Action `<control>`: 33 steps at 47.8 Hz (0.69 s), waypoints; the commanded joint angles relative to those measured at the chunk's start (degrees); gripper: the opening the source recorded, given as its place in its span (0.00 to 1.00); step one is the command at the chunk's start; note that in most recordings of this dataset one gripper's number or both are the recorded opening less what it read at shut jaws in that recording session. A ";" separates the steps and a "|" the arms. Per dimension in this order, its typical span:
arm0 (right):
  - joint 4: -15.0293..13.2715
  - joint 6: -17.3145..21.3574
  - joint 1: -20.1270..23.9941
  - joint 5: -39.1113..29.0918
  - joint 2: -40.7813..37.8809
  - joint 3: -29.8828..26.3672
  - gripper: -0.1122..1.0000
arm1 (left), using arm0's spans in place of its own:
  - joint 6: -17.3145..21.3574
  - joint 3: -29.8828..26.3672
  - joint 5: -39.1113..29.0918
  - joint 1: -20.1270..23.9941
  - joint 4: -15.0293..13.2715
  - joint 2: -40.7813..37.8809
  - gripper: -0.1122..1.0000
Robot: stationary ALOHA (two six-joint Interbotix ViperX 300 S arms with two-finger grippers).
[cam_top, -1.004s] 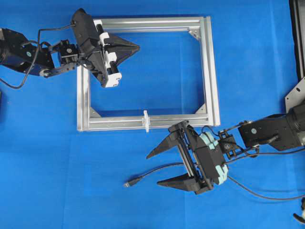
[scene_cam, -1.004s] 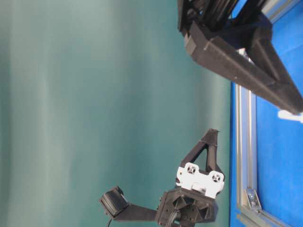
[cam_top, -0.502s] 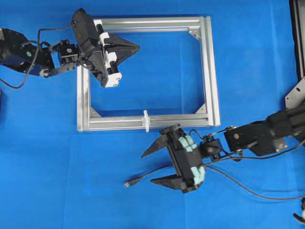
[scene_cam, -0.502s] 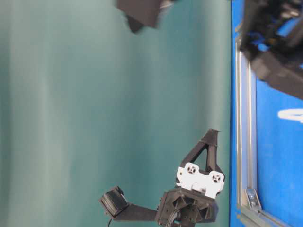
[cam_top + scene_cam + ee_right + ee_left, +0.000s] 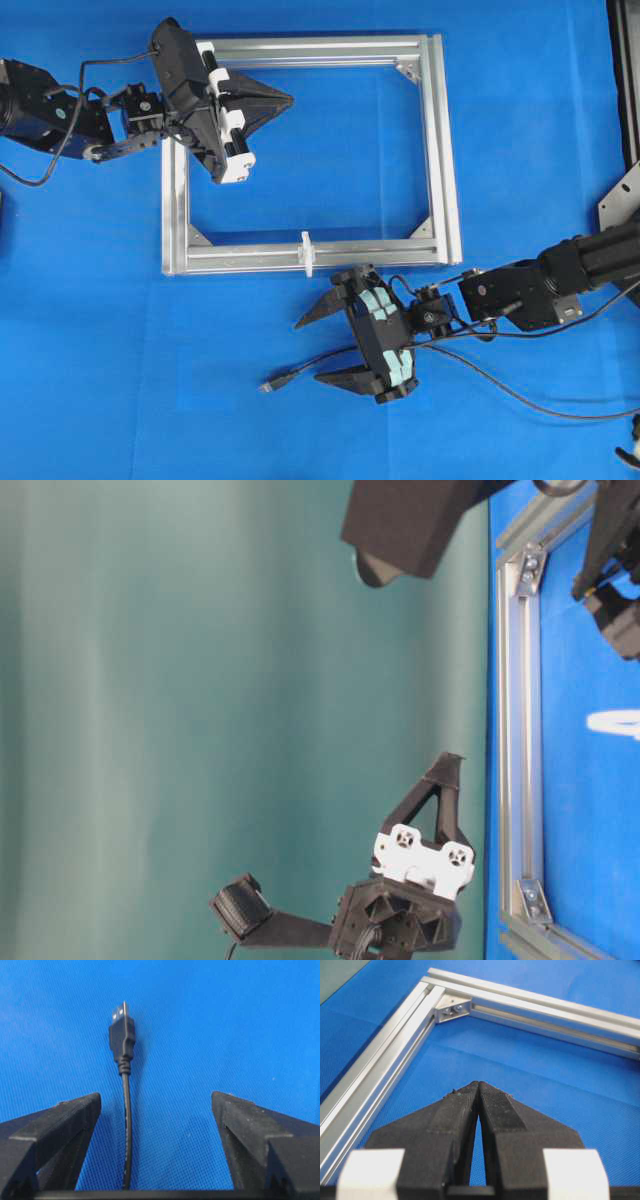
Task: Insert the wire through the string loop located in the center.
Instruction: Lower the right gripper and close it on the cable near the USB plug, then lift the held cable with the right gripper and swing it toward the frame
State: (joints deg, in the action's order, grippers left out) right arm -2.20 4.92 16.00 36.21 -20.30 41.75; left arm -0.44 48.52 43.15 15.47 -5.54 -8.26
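The wire (image 5: 300,368) lies on the blue mat in front of the aluminium frame (image 5: 440,150), its plug (image 5: 268,385) pointing left. My right gripper (image 5: 310,352) is open and straddles the wire just behind the plug. In the right wrist view the cable (image 5: 126,1125) runs between the fingers, nearer the left one and touching neither. The plug (image 5: 121,1035) lies ahead of the right gripper (image 5: 155,1096). The white string loop (image 5: 307,252) stands upright on the frame's near rail, above the right gripper. My left gripper (image 5: 290,99) is shut on nothing and hovers inside the frame's far left corner (image 5: 452,1007).
The frame's rails (image 5: 520,730) and grey corner brackets (image 5: 196,236) enclose bare blue mat. The right arm's own black cable (image 5: 540,405) trails over the mat at the lower right. A dark strip (image 5: 625,80) and a grey bracket (image 5: 620,200) sit at the right edge.
My right gripper has moved left and come down over the wire, and its jaws have narrowed a little. The left gripper has not moved.
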 commanded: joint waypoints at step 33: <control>-0.18 0.00 0.00 -0.26 0.97 -0.97 0.08 | 0.09 -0.09 0.26 0.00 0.18 1.67 0.10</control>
State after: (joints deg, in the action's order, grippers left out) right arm -2.37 4.92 16.00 35.68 -20.30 41.75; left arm -0.44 48.69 43.15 15.47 -5.54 -8.26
